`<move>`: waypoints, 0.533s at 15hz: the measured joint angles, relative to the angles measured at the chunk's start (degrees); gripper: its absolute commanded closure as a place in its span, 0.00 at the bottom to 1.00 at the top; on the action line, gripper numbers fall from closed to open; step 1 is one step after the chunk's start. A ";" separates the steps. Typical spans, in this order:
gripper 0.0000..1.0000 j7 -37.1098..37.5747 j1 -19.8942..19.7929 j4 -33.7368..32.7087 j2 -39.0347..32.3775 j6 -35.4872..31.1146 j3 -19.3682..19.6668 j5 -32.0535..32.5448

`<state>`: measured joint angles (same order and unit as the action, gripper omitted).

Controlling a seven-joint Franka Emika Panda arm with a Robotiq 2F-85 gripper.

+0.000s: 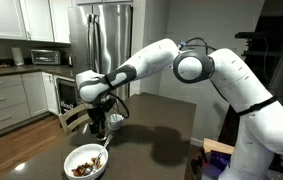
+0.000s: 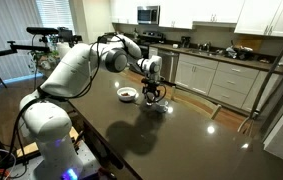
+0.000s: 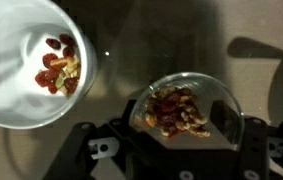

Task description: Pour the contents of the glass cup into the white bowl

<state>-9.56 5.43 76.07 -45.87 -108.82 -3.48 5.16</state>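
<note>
Nuts and dried fruit are sitting in the glass cup (image 3: 186, 105), which is standing upright on the dark table (image 3: 131, 35), directly between the 2 jaws of the gripper (image 3: 179, 140) in the wrist view. The jaws are flanking the cup, 1 on each side and fairly narrow around it. I am not able to tell whether the pads are touching the wall or standing just off it, so I am not calling it a grip. I am judging that the tool is hanging above the cup, pointing down, so the jaws can take the round wall from opposite sides.

The white bowl (image 3: 11, 75) is lying ahead of the gripper and off to 1 side, near the cup but apart from it, with reddish and brown pieces gathered on the side nearer the cup. That short gap is making for an easy carry. I am reckoning the pour is not yet begun. The cup is needing a firm hold, a lift, then a tilt over the bowl, and a loose hold on smooth glass is risking a slip.
</note>
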 measured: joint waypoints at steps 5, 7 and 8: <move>0.24 0.00 -0.17 2.03 1.16 0.22 0.10 -0.02; 0.32 0.01 -0.27 3.44 2.00 0.22 0.19 -0.02; 0.36 0.01 -0.34 4.31 2.49 0.22 0.22 -0.03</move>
<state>-9.55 5.09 80.38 -43.38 -108.60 -3.26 5.13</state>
